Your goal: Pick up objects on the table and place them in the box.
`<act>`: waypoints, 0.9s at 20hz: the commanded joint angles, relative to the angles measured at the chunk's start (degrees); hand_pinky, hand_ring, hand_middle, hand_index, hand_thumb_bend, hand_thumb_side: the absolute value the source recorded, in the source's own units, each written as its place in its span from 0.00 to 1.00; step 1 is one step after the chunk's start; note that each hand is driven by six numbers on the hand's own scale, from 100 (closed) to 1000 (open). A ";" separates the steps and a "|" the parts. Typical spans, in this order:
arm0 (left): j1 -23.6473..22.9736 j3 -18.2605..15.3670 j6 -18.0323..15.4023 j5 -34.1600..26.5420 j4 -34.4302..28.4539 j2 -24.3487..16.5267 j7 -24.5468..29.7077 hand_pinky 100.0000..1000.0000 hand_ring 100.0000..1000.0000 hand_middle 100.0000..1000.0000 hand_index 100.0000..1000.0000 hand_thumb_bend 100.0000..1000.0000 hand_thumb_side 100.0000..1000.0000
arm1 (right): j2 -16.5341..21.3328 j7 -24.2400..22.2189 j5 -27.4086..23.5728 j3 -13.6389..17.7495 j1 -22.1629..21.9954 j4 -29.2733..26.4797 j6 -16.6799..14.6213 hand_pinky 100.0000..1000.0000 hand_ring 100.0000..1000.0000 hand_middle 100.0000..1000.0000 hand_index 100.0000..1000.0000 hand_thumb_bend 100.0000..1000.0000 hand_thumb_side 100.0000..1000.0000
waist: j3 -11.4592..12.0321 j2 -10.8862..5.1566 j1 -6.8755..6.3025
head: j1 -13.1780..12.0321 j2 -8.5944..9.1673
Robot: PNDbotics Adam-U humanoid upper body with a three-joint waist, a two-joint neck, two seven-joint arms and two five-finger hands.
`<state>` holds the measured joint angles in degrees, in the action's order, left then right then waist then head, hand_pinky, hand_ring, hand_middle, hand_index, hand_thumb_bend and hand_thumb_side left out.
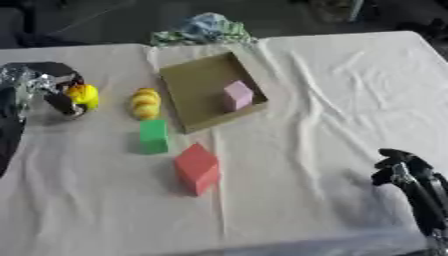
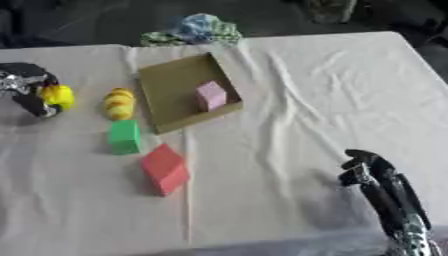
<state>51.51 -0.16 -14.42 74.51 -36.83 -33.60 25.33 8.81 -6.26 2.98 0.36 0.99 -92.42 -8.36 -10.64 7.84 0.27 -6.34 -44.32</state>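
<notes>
the desk (image 1: 332, 100) is covered with a wrinkled white cloth. near its middle, toward twelve o'clock, sits a shallow tan box (image 1: 197, 85), turned askew, with a pink block (image 1: 237, 95) lying inside it near the box's four o'clock corner.

just outside the box, at its nine o'clock side, lies a yellow striped rounded object (image 1: 145, 103). at six o'clock from that object is a green block (image 1: 153, 136), close beside it but whether they touch cannot be told. at about five o'clock from the green block rests a red block (image 1: 197, 168), a small gap apart from it.

the left robot hand (image 1: 54, 91) shows at the desk's nine o'clock edge, with silver and black parts, and its fingers are curled round a small yellow object (image 1: 84, 95), which may be a toy duck. it is held just above or on the cloth; which one cannot be told.

the right robot hand (image 2: 372, 167) shows toward the five o'clock corner, black, fingers pointing up and bent over at the tips, holding nothing, well apart from every block.

beyond the desk's far edge, at twelve o'clock from the box, lies a crumpled blue and green bundle (image 1: 203, 28).
</notes>
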 commanded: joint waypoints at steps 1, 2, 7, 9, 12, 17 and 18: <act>1.74 -0.23 -1.27 -4.82 -4.63 -2.94 -3.00 0.49 0.37 0.41 0.60 0.00 0.18 | 1.07 0.16 0.29 0.42 0.32 -0.47 -0.21 0.46 0.47 0.49 0.71 0.00 0.60 | 0.03 -1.64 0.17 | 0.28 0.20; 1.96 0.04 -1.72 -6.61 -6.05 -3.15 -3.73 0.49 0.37 0.40 0.59 0.00 0.18 | 1.10 0.17 0.30 0.43 0.32 -0.47 -0.22 0.46 0.47 0.49 0.71 0.00 0.60 | 0.04 -1.66 0.13 | 0.30 0.20; 4.14 3.48 -5.22 -16.99 -14.06 -1.11 -5.96 0.51 0.38 0.40 0.61 0.00 0.17 | 1.14 0.04 0.30 0.23 0.38 -0.43 -0.20 0.46 0.47 0.49 0.71 0.00 0.60 | -0.24 -1.74 0.01 | 0.66 0.20; 4.99 5.44 -6.23 -18.57 -15.98 1.73 -6.27 0.52 0.38 0.41 0.61 0.00 0.17 | 1.04 -0.19 0.26 -0.01 0.50 -0.40 -0.21 0.46 0.47 0.49 0.71 0.00 0.60 | -0.67 -1.82 0.12 | 0.57 0.20; 5.58 7.68 -7.26 -17.92 -16.56 6.39 -6.58 0.53 0.40 0.42 0.62 0.00 0.17 | 0.82 -0.55 0.16 -0.34 0.73 -0.28 -0.24 0.46 0.47 0.49 0.72 0.00 0.59 | -1.47 -1.97 0.40 | 0.14 0.20; 5.30 10.67 -9.77 -14.04 -14.97 12.68 -6.10 0.55 0.42 0.44 0.64 0.00 0.18 | 0.41 -1.00 -0.06 -0.72 1.12 -0.09 -0.27 0.46 0.47 0.49 0.72 0.00 0.60 | -2.56 -1.96 0.64 | -0.47 0.20; 5.11 11.08 -10.32 -13.56 -14.55 13.29 -5.63 0.56 0.43 0.45 0.64 0.00 0.18 | 0.36 -1.03 -0.08 -0.73 1.20 -0.07 -0.27 0.46 0.47 0.49 0.72 0.00 0.59 | -2.67 -1.94 0.63 | -0.49 0.20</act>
<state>55.47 10.52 -24.05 60.10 -51.11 -20.41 19.53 8.78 -7.07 3.08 -0.38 1.54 -92.03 -8.54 -13.32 7.45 0.27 -6.60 -44.32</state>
